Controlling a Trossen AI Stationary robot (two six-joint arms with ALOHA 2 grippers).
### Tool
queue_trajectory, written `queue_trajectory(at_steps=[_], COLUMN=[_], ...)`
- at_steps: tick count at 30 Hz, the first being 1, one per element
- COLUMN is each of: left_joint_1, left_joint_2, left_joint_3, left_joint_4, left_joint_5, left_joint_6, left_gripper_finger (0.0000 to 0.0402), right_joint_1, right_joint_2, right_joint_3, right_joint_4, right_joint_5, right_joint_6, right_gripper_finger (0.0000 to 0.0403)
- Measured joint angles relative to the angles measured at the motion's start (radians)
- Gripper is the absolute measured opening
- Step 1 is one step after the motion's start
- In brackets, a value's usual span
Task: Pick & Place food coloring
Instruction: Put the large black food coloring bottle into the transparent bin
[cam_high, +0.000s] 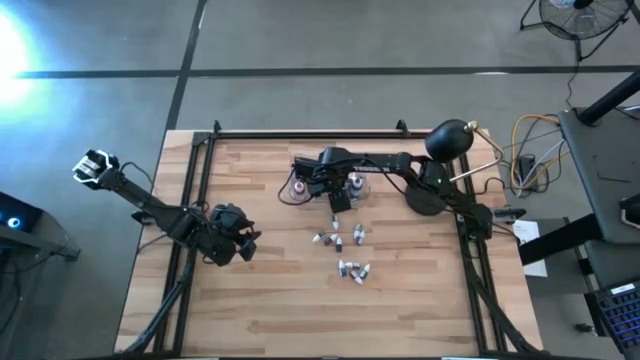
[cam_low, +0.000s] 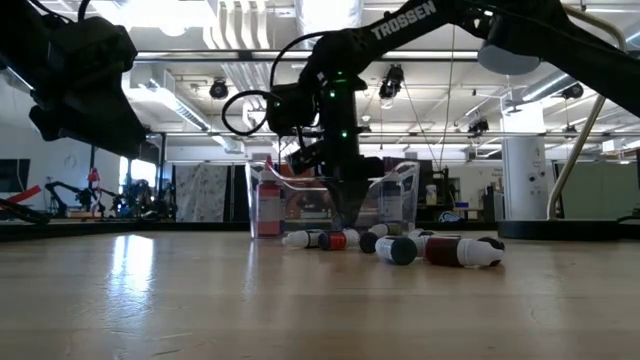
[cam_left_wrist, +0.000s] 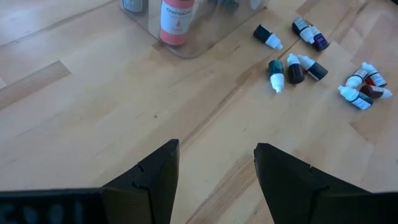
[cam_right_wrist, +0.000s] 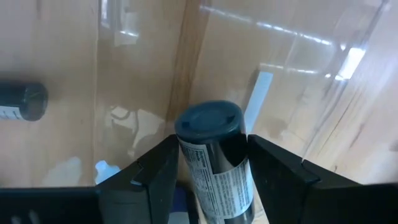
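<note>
Several tiny food coloring bottles (cam_high: 337, 240) lie on their sides on the wooden table, near its middle; the left wrist view shows them (cam_left_wrist: 295, 65) too. Just beyond them stands a clear plastic box (cam_high: 318, 172) with a pink-labelled bottle (cam_left_wrist: 176, 22) upright inside. My right gripper (cam_high: 338, 200) points down into the box and is shut on a dark bottle (cam_right_wrist: 208, 121). My left gripper (cam_left_wrist: 216, 168) hovers open over bare wood at the table's left, holding nothing. My right gripper pinches the dark, labelled bottle by its sides (cam_right_wrist: 199, 165) between its two fingers. The fingers come from above, pointing down along the bottle. The bottle's dark round end (cam_right_wrist: 208, 119) faces up, slightly tilted. Whether the other end rests on the floor I cannot tell.
Black rails (cam_high: 300, 133) frame the table's far and side edges. The box's clear walls (cam_low: 400, 200) surround my right gripper (cam_low: 345, 215). Bare wood (cam_high: 300, 310) lies on the table's near half, in front of the loose bottles (cam_low: 400, 248).
</note>
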Motion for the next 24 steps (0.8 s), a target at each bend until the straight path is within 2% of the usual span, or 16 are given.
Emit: queue_trajectory(at_steps=[14,20,24], left_joint_1=[0.0,0.0,0.0], left_joint_2=[0.0,0.0,0.0], left_joint_3=[0.0,0.0,0.0], left_joint_4=[0.0,0.002,0.004], left_joint_5=[0.0,0.0,-0.001], left_joint_6=[0.0,0.0,0.0], left_gripper_finger=[0.0184,0.0184,0.0184], right_joint_1=[-0.004,-0.005,-0.005], right_joint_2=[-0.006,-0.059,-0.077], right_joint_3=[0.012,0.112,0.211], right_joint_4=[0.001,-0.011,-0.078], right_joint_5=[-0.03,-0.018,0.059], right_joint_6=[0.051,0.096,0.172], right_gripper_finger=[0.0118,0.0113,0.0112])
